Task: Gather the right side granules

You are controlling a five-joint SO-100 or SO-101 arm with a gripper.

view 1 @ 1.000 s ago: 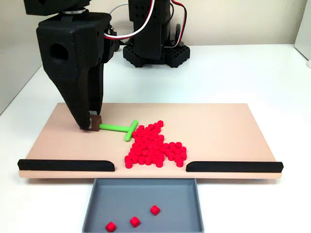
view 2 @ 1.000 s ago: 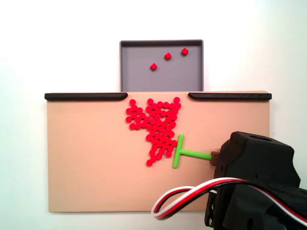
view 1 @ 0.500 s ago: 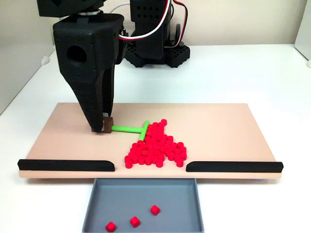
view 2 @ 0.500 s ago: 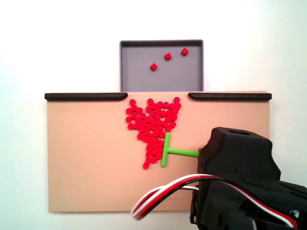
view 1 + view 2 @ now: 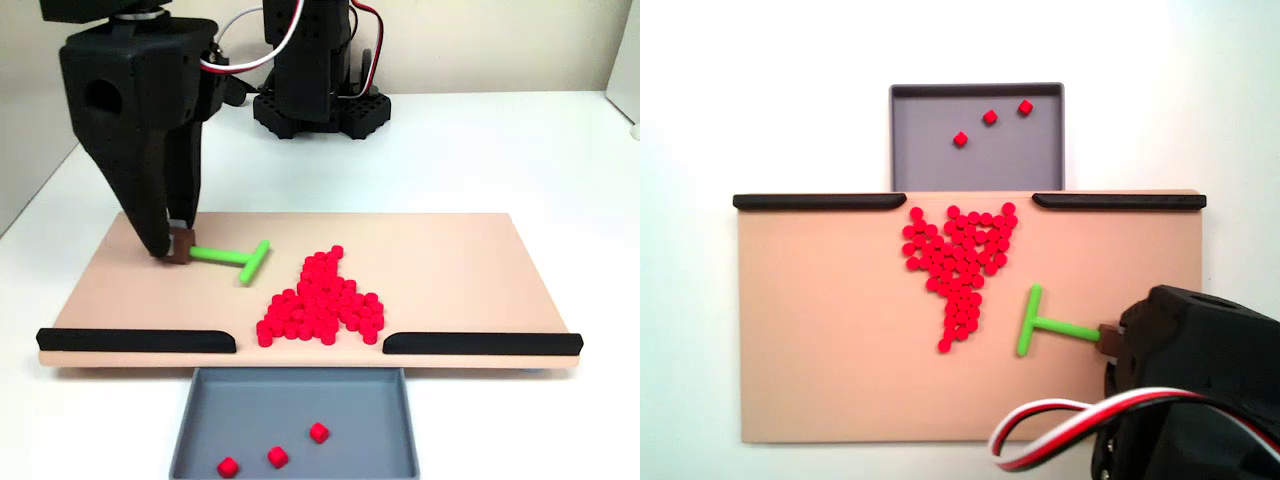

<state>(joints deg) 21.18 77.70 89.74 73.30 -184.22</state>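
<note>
My gripper (image 5: 178,246) is clenched on the brown block at the end of the green T-shaped stick (image 5: 232,259), over the left of the tan board (image 5: 450,260) in a fixed view. The stick's crossbar sits apart from the red granules (image 5: 320,300), which lie packed in a wedge mid-board, near the gap between two black rails (image 5: 135,340). Three more granules lie in the grey tray (image 5: 300,415).

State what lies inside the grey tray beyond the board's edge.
Three small red plastic granules lie loose inside the shallow grey rectangular tray; its floor shows fully, nothing covered.
</note>
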